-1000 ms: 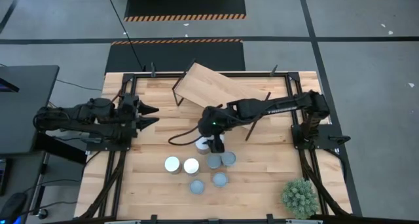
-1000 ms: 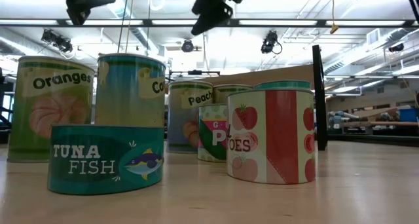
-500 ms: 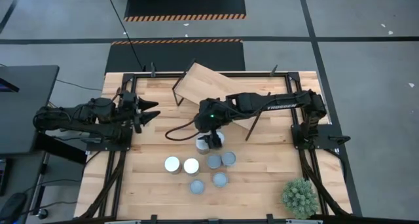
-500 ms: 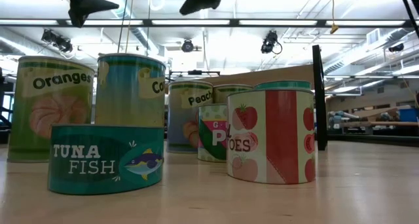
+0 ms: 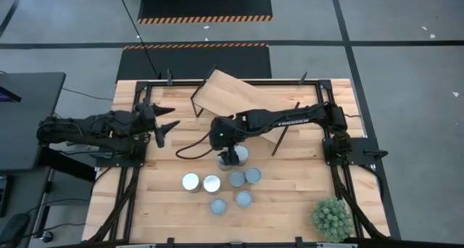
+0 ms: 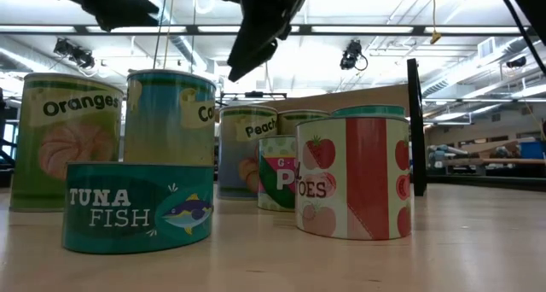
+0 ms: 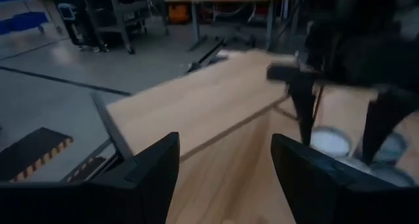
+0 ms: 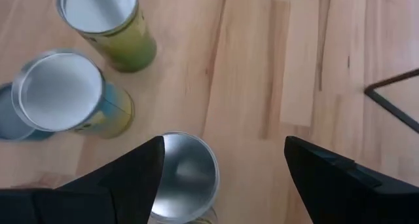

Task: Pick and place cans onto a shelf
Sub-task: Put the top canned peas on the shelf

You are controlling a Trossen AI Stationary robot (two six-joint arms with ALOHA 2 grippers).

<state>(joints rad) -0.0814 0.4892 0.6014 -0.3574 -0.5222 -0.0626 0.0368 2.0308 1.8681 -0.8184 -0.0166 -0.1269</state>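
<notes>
**Right gripper spread above a silver-topped can, left gripper released off to the side**

The right gripper (image 5: 228,155) hangs over the middle of the desk (image 5: 304,197), its fingers spread wide and holding nothing. In the right wrist view the 2 dark fingers (image 8: 124,175) flank a silver-topped can (image 8: 186,171) directly below, without touching it. Near it in that view stand a white-topped can with a green side (image 8: 108,24) and a white-topped can with a blue side (image 8: 65,96).

From above, the cans (image 5: 217,184) stand clustered on the desk's middle, 7 tops showing clearly; an 8th may lie hidden under the right gripper. In the low view their labels read oranges, tuna fish (image 6: 136,208), peaches and tomatoes (image 6: 354,177).

The shelf (image 5: 243,99), a light board set askew on dark legs, stands at the far side of the desk with no can on it.

The left gripper (image 5: 165,119) waits over the desk's left edge, its fingers apart and empty, pointing toward the shelf. A green potted plant (image 5: 332,217) sits at the near right corner.
</notes>
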